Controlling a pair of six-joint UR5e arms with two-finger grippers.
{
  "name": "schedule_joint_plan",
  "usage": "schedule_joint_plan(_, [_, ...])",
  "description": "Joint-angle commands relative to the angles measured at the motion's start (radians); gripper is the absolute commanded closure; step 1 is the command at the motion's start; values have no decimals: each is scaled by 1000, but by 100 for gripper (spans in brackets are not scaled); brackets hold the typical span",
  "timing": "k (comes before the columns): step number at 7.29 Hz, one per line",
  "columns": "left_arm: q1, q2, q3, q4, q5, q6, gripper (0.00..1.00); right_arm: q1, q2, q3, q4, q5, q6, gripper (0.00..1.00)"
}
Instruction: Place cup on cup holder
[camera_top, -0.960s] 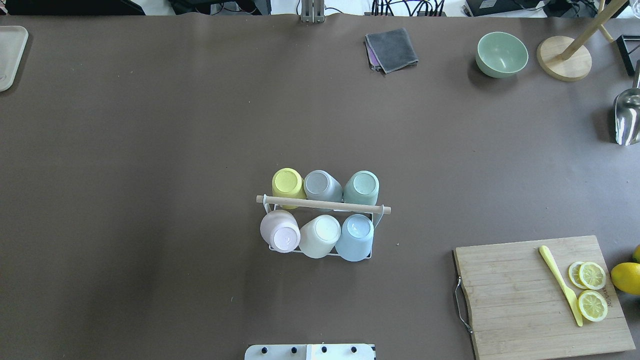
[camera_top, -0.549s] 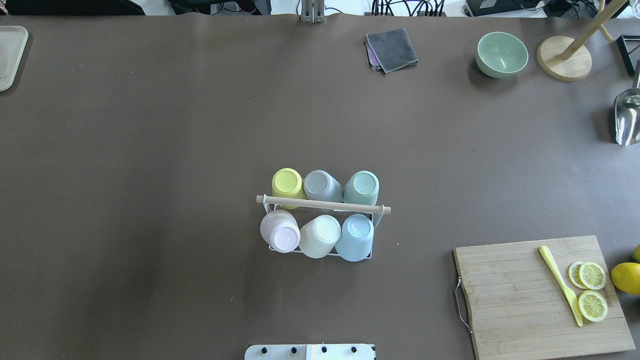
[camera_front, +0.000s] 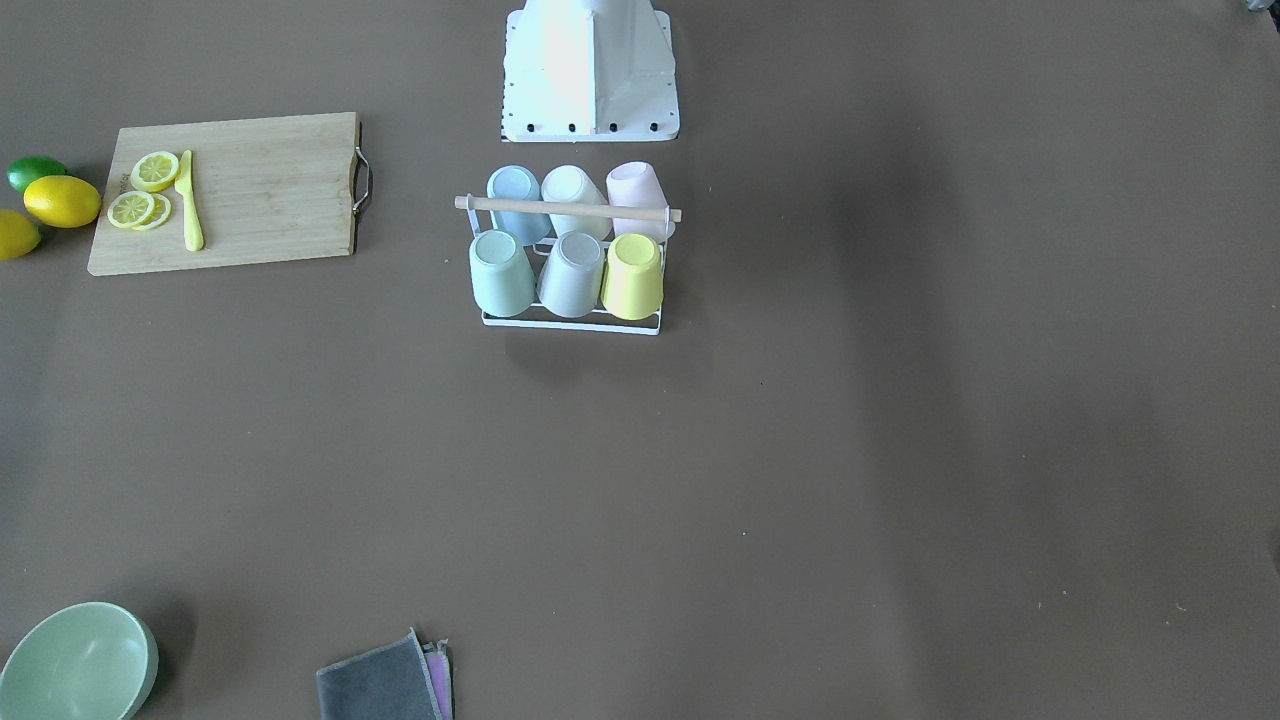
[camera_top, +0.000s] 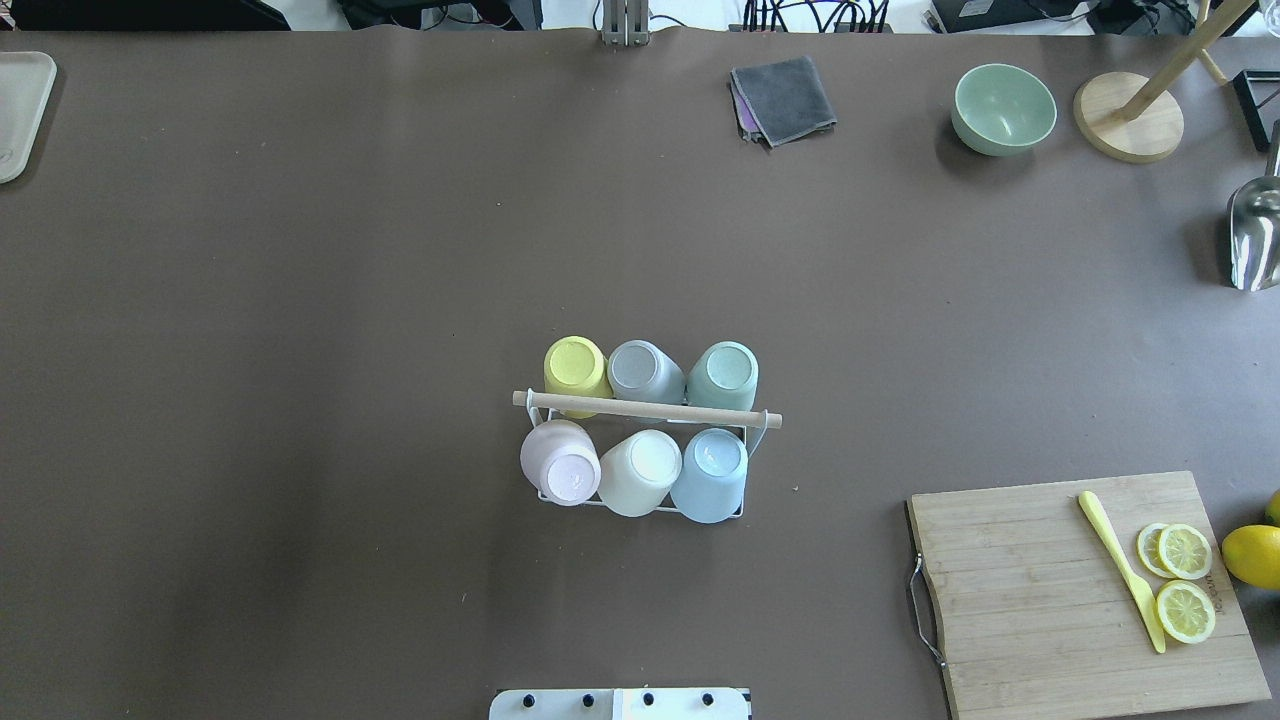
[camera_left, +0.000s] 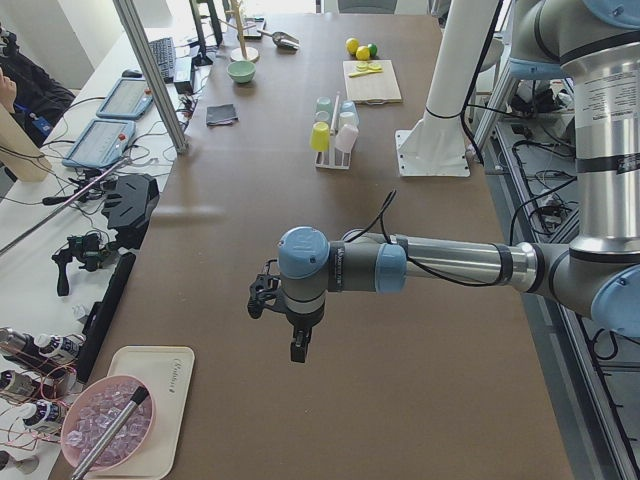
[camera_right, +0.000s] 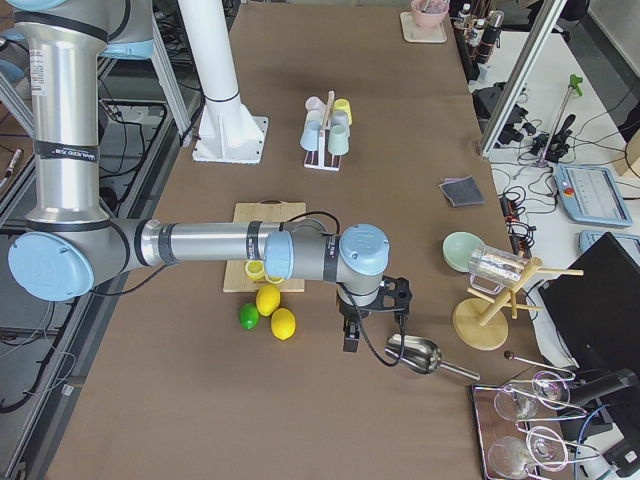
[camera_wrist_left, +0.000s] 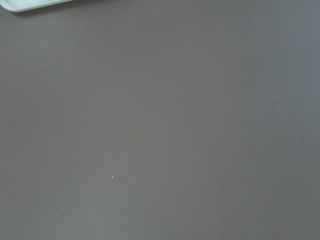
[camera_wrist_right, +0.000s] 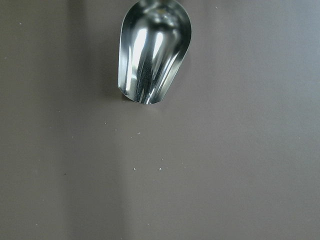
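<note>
Holding six upturned cups (camera_top: 641, 470), cup holder (camera_top: 648, 408), fully loaded

- Cup holder (camera_top: 646, 409): I log white wire with a pale wood handle.
- Far row: yellow cup (camera_top: 574, 363), grey cup (camera_top: 641, 369), mint-green cup (camera_top: 724, 370).
- Near row: pale pink cup (camera_top: 560, 462), cream cup (camera_top: 642, 470), light blue cup (camera_top: 712, 472).
- Desk (camera_top: 300, 300): plain dark brown.
- Bowl (camera_top: 1003, 108), far right corner: pale green.
- Cloth (camera_top: 784, 98), far edge: dark grey over purple.
- Cutting board (camera_top: 1050, 600), near right corner: light bamboo with a streaked grain; I note a yellow knife (camera_top: 1120, 570) and yellow lemon slices (camera_top: 1184, 580) on it.
- Scoop (camera_wrist_right: 152, 55): mirror silver.
</note>
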Motion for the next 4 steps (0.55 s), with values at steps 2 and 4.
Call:
schedule_joint_plan(2, [-1, 4, 16, -40, 0, -1, 2, 0, 1, 0, 1, 0, 0, 0])
schedule_joint_plan(4, [-1, 4, 17, -40, 0, -1, 2, 0, 1, 0, 1, 0, 0, 0])
